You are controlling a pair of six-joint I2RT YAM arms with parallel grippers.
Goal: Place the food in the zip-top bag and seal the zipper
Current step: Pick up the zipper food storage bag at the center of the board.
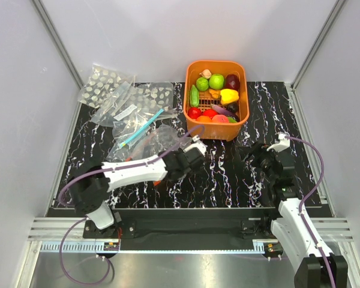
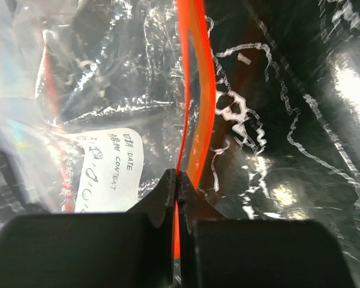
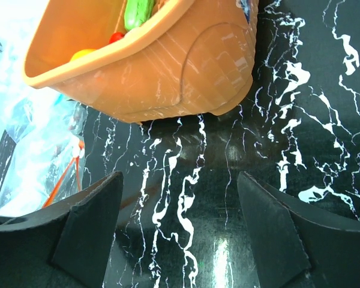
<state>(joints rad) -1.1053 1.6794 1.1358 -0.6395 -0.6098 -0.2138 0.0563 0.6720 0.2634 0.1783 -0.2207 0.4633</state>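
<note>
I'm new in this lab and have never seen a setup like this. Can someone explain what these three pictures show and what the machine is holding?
These are two robot arms bolted to the near edge of a black marbled table. One picture looks down from above; the other two come from small cameras on each wrist. The left tool is shut on the red-orange zipper of a clear zip-top bag, which lies on the table. The right tool is open and holds nothing; it faces the orange basket. That basket holds the toy food: green apples, a yellow pepper, red pieces. More bags, some spotted white, lie at the far left.
</note>
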